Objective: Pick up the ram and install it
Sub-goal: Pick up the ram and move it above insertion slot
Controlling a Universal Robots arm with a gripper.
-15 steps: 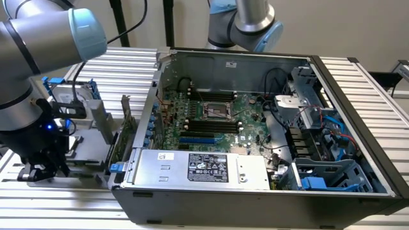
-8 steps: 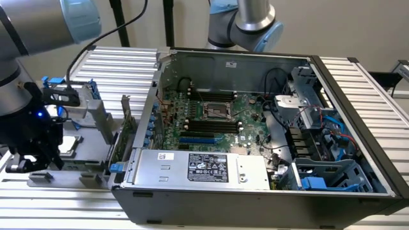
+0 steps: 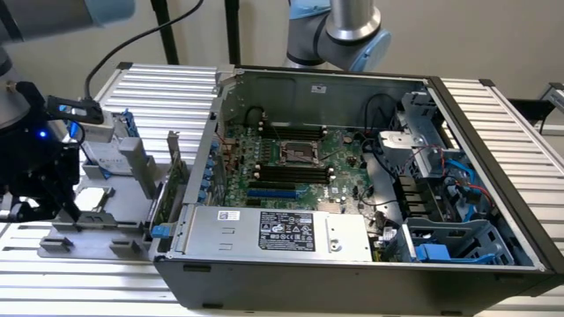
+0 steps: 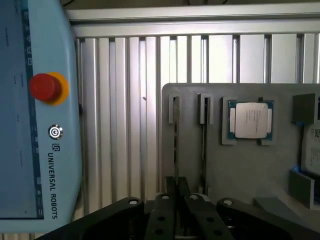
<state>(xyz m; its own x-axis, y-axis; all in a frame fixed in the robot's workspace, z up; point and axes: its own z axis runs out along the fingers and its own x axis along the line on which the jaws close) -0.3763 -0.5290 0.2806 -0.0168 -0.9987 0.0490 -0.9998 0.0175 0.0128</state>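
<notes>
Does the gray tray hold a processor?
Yes, a processor with a silver lid lies flat in a holder on the gray tray.

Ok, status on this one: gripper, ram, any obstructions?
Gripper shut on the ram, lifted above the grey holder tray. Ram edge-on, out of its slot, not in the computer case. Second stick in the neighbouring slot, apart; nothing blocking.

wall (image 3: 493, 33): plain beige | table (image 3: 158, 86): ribbed aluminium slats, silver | light: even, soft
</notes>
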